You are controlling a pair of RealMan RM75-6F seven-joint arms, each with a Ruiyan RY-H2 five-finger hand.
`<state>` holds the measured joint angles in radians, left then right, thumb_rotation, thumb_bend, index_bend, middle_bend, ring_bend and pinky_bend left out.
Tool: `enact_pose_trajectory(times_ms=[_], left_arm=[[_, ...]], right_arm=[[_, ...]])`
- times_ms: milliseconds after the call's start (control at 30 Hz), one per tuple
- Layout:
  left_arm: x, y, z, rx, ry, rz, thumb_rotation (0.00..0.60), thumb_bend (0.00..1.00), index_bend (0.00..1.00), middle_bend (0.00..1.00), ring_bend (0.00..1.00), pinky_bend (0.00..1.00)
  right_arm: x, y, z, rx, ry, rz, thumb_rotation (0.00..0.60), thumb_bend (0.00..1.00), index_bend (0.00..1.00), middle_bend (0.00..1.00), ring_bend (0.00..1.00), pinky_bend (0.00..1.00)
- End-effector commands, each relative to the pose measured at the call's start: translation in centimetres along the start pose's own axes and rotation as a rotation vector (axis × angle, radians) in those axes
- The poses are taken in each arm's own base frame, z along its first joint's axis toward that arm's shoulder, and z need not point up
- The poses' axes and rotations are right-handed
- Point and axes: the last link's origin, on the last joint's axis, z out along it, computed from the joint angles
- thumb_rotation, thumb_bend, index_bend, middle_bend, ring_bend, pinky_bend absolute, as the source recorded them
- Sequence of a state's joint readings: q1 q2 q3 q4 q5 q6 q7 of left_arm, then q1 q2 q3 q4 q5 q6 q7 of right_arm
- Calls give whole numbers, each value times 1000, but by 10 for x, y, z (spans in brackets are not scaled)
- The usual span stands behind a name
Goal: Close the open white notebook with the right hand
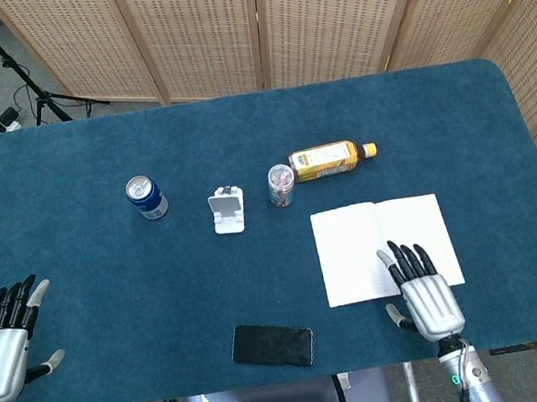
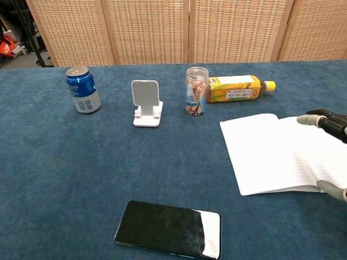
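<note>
The white notebook (image 1: 366, 245) (image 2: 271, 153) lies open and flat on the blue table, right of centre. My right hand (image 1: 423, 292) (image 2: 329, 150) is over the notebook's near edge, fingers spread and pointing away from me across the right page; it holds nothing. Whether it touches the paper I cannot tell. In the chest view only its fingertips (image 2: 307, 119) and thumb show at the right edge. My left hand (image 1: 1, 340) hovers at the table's near left corner, fingers apart and empty.
A black phone (image 1: 272, 344) (image 2: 169, 229) lies near the front edge, left of the notebook. Behind the notebook are a lying yellow bottle (image 1: 328, 160) (image 2: 237, 88), a small upright jar (image 1: 280, 185) (image 2: 196, 91), a white phone stand (image 1: 227, 210) (image 2: 147, 103) and a blue can (image 1: 147, 197) (image 2: 83, 89).
</note>
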<state>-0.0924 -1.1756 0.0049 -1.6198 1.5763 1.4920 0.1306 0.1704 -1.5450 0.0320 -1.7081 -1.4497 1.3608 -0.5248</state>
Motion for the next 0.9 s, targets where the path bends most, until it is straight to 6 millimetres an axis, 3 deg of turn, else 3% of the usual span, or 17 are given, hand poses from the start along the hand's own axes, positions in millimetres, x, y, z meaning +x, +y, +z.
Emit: enact_pose_trajectory(times_ms=[33, 400, 600, 900], left_arm=[[0, 0, 0, 1, 2, -1, 600, 0, 0, 0, 0, 0], [1, -1, 0, 4, 2, -6, 600, 0, 0, 0, 0, 0], [1, -1, 0, 3, 3, -6, 600, 0, 0, 0, 0, 0], [0, -1, 0, 1, 0, -4, 600, 0, 0, 0, 0, 0]], right_arm=[[-4, -4, 3, 7, -5, 4, 600, 363, 0, 0, 0, 0], [-11, -14, 12, 42, 24, 24, 600, 360, 0, 0, 0, 0], [-17, -10, 13, 44, 26, 29, 600, 267, 0, 0, 0, 0], [-22, -8, 17, 41, 24, 37, 600, 221, 0, 0, 0, 0]])
